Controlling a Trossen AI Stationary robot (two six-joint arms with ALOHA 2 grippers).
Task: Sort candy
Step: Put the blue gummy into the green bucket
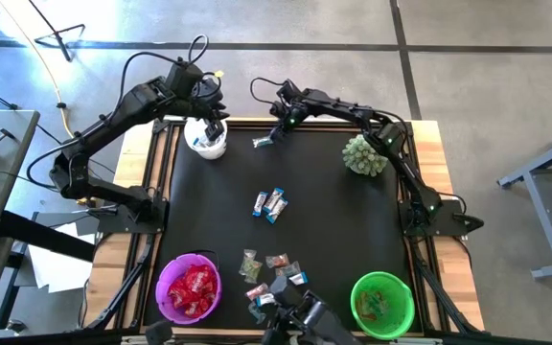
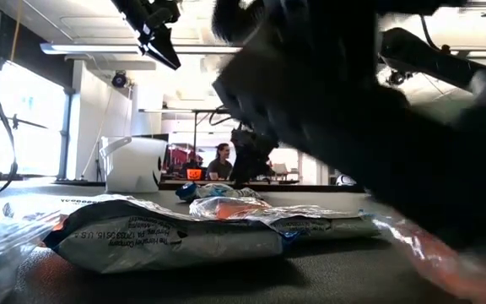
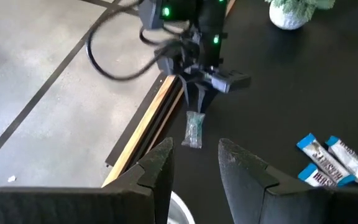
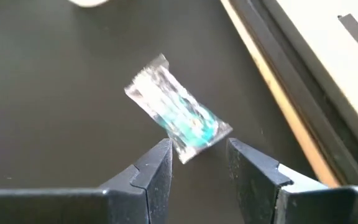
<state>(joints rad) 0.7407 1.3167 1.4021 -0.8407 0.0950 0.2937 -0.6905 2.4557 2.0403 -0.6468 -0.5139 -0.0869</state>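
right end effector (image 4: 197, 163): open over crinkly clear-and-green candy (image 4: 178, 117) | left end effector (image 3: 194, 163): open, empty

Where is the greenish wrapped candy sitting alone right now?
In the high view the greenish candy lies on the mat's far edge, right of the white cup, just below the right gripper, whose fingers are open.

Blue-and-white mini bars (image 3: 328, 163), at the mat's centre: wrappers read "HERSHEY'S", partly legible. Pale packet (image 2: 171, 235) nearest the low camera, toward 6 o'clock: upside-down small print, only "U.S." made out.
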